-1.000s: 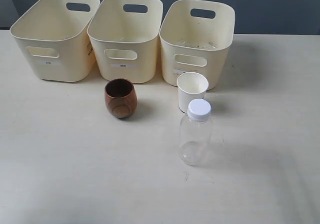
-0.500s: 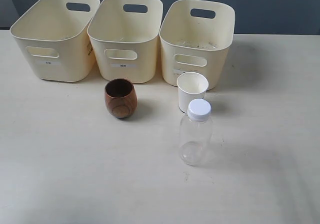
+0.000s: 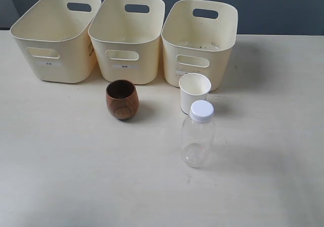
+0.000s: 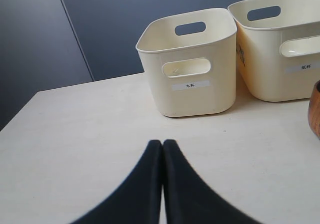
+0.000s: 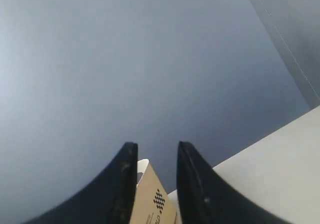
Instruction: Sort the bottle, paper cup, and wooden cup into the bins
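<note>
The wooden cup (image 3: 122,99) stands upright in front of the middle bin (image 3: 126,65). Just before the right bin (image 3: 195,73) is the white paper cup (image 3: 194,92), and the clear bottle (image 3: 198,134) with its white cap stands right in front of it. The left bin (image 3: 55,67) is at the far left. Neither gripper shows in the exterior view. My left gripper (image 4: 162,143) is shut and empty, low over the table, facing the left bin (image 4: 192,92); the wooden cup's edge (image 4: 315,109) peeks in. My right gripper (image 5: 158,146) is open, aimed at the dark wall.
A dark wall runs behind the bins. In the left wrist view the middle bin (image 4: 280,64) stands beside the left one. The side of the right bin with a small checker mark shows beyond the right fingers, beside the pale table (image 5: 270,174).
</note>
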### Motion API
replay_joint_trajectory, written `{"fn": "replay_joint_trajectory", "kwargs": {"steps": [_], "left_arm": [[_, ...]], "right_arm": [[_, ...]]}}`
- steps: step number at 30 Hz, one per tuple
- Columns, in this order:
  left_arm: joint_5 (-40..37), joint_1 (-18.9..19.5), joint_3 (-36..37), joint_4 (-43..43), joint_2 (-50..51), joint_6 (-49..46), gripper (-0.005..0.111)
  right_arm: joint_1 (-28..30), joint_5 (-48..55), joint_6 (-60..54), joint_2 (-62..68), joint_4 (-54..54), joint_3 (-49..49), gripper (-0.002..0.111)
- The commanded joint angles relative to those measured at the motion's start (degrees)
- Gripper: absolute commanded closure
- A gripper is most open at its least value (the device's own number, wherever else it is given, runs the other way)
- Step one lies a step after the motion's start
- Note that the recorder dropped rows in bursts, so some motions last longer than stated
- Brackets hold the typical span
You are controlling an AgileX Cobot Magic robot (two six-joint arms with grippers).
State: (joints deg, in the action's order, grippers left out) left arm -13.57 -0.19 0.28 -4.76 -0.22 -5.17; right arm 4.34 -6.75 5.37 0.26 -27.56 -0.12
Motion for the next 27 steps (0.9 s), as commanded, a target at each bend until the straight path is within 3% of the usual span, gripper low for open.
{"fn": "replay_joint_trajectory", "kwargs": {"steps": [1,12,27], "left_arm": [[0.3,0.0,-0.3,0.1,0.2,0.1,0.107],[0.3,0.0,-0.3,0.1,0.2,0.1,0.107],[0.3,0.0,-0.3,0.1,0.2,0.1,0.107]], "right_arm": [[0.2,-1.5,4.8,-0.3,0.0,0.1,0.08],[0.2,-5.5,11.0,-0.3,0.1,0.1,0.08],[0.2,-0.2,11.2,-0.3,0.0,-2.1,0.08]]}}
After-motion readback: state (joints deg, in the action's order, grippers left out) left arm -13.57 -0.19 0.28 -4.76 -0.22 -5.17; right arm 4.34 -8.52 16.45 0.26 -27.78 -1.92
